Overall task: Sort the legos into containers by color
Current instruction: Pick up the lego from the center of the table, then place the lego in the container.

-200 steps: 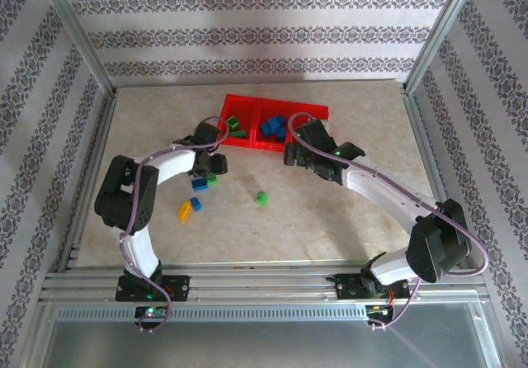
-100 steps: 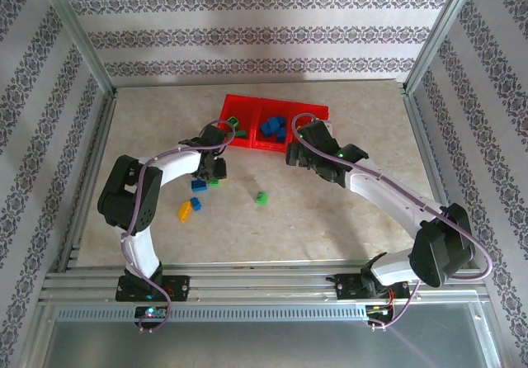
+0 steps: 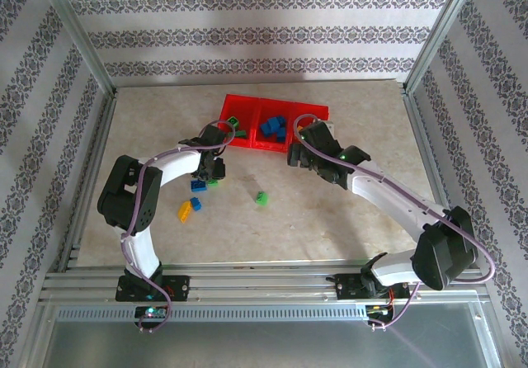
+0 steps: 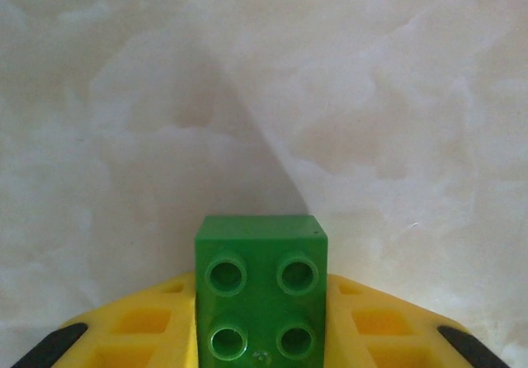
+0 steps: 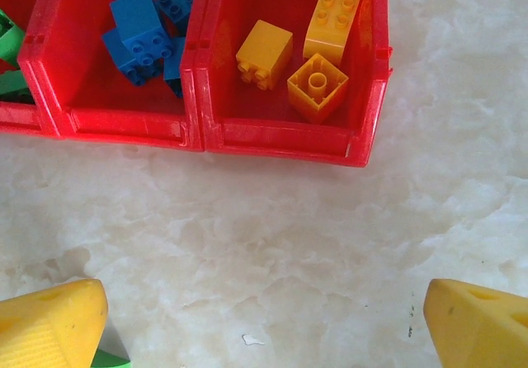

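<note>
Left wrist view shows the left end effector (image 4: pixel 261 342) closed on a green lego (image 4: pixel 261 257), its yellow fingers (image 4: pixel 140 335) pressed against both sides of the brick, studs facing the camera, over the bare marble counter (image 4: pixel 396 120). Whether the brick is lifted off the surface cannot be told.

From the top external camera, this end effector sits near the front left corner of the red tray (image 3: pixel 276 102). A blue lego (image 3: pixel 195 204), a yellow-orange lego (image 3: pixel 185 211) and another green lego (image 3: pixel 261 196) lie loose on the counter.

The right end effector (image 5: pixel 264 335) is spread wide and holds nothing, just in front of the tray. Its right compartment (image 5: pixel 375 96) holds three yellow-orange bricks (image 5: pixel 264 54), the middle one blue bricks (image 5: pixel 140 34).
</note>
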Available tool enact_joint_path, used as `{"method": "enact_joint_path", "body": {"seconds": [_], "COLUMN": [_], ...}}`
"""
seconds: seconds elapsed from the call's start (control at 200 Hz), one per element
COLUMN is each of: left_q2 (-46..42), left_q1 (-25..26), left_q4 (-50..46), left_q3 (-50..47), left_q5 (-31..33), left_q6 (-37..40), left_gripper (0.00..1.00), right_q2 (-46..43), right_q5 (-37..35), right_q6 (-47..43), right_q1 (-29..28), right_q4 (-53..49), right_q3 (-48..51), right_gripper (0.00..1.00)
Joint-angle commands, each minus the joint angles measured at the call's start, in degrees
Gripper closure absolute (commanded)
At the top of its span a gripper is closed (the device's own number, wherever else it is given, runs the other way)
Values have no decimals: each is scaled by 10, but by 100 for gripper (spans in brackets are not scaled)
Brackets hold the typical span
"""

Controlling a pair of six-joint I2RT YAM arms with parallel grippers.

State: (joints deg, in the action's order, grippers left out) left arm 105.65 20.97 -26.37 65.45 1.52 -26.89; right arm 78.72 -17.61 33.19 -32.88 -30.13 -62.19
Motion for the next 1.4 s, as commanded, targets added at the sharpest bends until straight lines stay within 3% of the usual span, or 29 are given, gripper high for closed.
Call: {"method": "enact_joint_path", "body": {"seconds": [0.0, 0.275, 0.68, 1.189, 1.399], "left_q2": [-18, 12, 166, 252, 277], "left_q1": [5, 5, 5, 5, 5], "left_q4": [-1, 1, 19, 46, 40], "left_q3": [34, 168, 388, 464, 494], "left_q5": [1, 18, 11, 23, 19], "left_q6": [20, 54, 76, 59, 64], "left_gripper": [73, 73, 74, 72, 62], "right_q2": [-26, -56, -84, -81, -80], "right_q5": [-24, -37, -39, -34, -32], "right_q6": [11, 14, 21, 25, 25], "right_q1": [-3, -2, -2, -2, -2], "right_q4": [3, 3, -5, -5, -5], "right_q3": [9, 23, 37, 39, 40], "right_gripper": [2, 2, 2, 2, 2]}}
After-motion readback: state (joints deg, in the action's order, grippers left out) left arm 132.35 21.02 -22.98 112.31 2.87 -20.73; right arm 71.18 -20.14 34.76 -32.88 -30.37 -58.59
